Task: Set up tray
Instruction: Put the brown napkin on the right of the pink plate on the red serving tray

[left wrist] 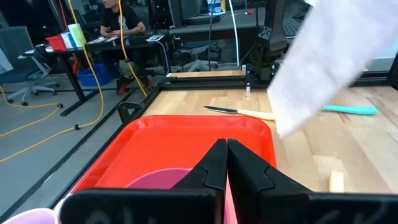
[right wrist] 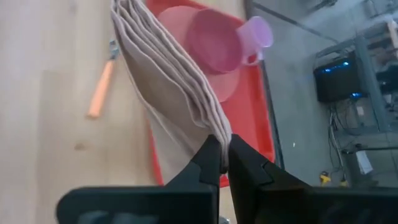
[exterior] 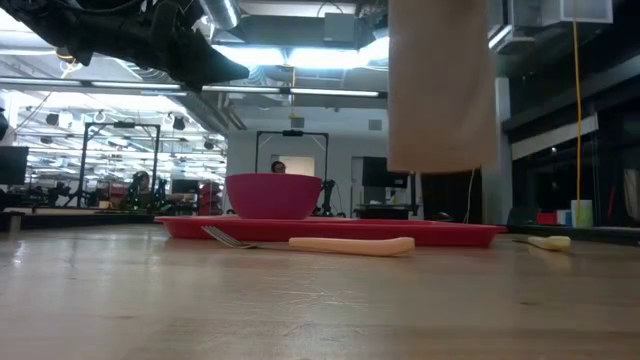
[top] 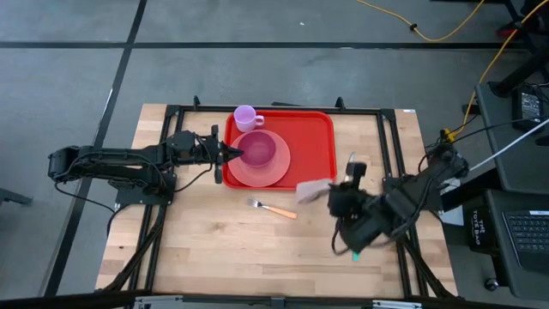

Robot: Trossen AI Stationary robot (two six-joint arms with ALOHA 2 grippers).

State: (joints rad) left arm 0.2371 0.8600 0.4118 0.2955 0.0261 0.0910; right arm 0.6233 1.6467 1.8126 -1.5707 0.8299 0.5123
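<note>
The large bright red rectangular plastic tray (top: 309, 137) lies near the far edge of the wooden table (top: 214, 249), carrying a round salmon-pink plate (top: 273, 169), a magenta bowl (top: 257, 148) and, at its far left corner, a lilac plastic mug (top: 246, 117). The right gripper (right wrist: 224, 163) is clenched on a folded beige cloth napkin (right wrist: 163, 81), hanging just off the tray's near right corner. The pinch is narrow, so the folds could fan open or slip, or drape over the orange-handled fork (top: 273, 209). The left gripper (left wrist: 225, 163), jaws pressed together and empty, hovers by the bowl and could nudge it.
</note>
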